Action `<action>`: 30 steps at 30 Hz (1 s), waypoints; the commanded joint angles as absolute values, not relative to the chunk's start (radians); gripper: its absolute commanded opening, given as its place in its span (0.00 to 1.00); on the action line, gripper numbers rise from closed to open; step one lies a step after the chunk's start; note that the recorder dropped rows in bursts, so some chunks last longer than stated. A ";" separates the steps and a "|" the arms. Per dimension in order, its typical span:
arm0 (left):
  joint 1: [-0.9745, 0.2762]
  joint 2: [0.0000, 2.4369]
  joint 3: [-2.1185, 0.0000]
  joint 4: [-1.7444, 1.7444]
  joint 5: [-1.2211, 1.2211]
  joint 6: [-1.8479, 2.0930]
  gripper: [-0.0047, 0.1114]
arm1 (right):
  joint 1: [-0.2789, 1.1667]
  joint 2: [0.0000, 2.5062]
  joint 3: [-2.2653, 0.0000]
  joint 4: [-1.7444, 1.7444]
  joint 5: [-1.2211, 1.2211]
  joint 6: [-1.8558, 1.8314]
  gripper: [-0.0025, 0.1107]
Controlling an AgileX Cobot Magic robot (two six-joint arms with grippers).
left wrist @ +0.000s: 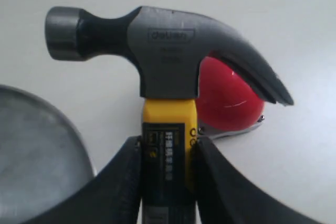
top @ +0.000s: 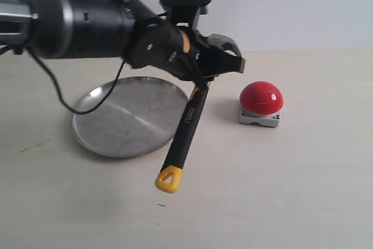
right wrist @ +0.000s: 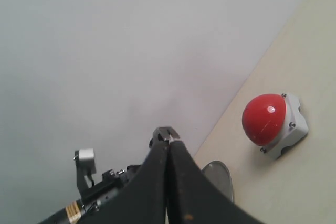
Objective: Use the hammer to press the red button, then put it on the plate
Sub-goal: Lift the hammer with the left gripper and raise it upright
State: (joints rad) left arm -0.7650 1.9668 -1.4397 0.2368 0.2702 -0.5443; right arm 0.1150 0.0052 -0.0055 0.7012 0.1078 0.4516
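Left wrist view: left gripper [left wrist: 168, 148] clamps the hammer [left wrist: 168, 56] beside the plate [left wrist: 37, 156]; right gripper [right wrist: 168, 136] closed.

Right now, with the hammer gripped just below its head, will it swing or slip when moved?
The hammer looks rigid, so it shouldn't flex. The left pincer clamps the neck just under the steel head, so most weight probably sits near the grip. The long handle hangs free and may pivot on contact.
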 commanded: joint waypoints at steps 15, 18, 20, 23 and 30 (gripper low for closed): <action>-0.719 1.543 -0.769 0.249 -0.622 -0.811 0.04 | 0.116 0.000 0.000 0.699 0.102 0.448 0.02; -0.719 1.543 -0.722 0.249 -0.747 -0.858 0.04 | 0.116 0.000 0.000 0.699 0.096 0.448 0.02; -0.719 1.543 -0.701 0.249 -0.816 -0.891 0.04 | 0.116 0.000 0.000 0.699 0.054 0.448 0.02; -0.719 1.543 -0.677 0.249 -0.933 -0.951 0.04 | 0.116 0.000 0.000 0.699 0.006 0.448 0.02; -0.719 1.543 -0.674 0.243 -1.051 -1.079 0.04 | 0.116 0.000 0.000 0.699 0.006 0.448 0.02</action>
State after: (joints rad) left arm -0.7201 1.5646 -0.6719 0.2577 -0.9298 -1.0322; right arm 0.1150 0.0052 -0.0055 0.7012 0.0160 0.4516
